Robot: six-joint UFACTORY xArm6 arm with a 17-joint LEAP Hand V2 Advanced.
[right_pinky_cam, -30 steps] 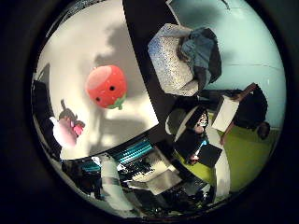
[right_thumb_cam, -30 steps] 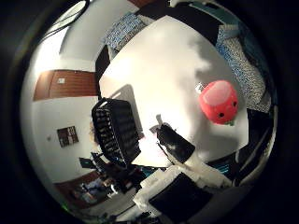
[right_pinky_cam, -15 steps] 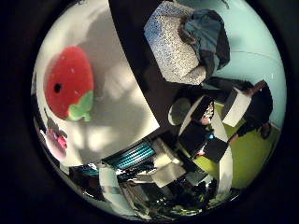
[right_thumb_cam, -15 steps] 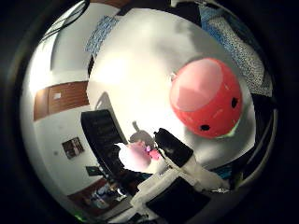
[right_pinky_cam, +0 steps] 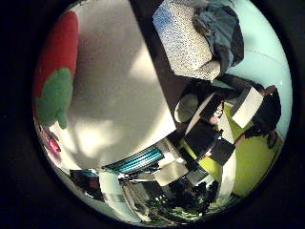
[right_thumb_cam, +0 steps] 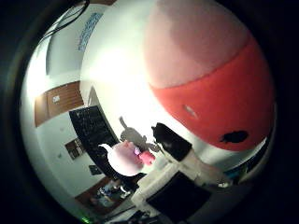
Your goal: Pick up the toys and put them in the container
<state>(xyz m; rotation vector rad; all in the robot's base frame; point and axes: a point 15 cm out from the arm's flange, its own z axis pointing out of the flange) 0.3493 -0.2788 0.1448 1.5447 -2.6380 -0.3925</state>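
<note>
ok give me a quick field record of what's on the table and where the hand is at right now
surface: white table
nearest toy: red strawberry plush with green leaves, lying on the table, close under the palm
second toy: small pink plush, on the table beside the container
container: black mesh basket, at the table edge
hand: hand over the strawberry plush, holding nothing visible
task state: neither toy in the basket

White table (right_thumb_cam: pixel 117 70) carries a red strawberry plush (right_thumb_cam: pixel 219 88), a pink toy (right_thumb_cam: pixel 124 158), perhaps a black basket (right_thumb_cam: pixel 91 128).
</note>
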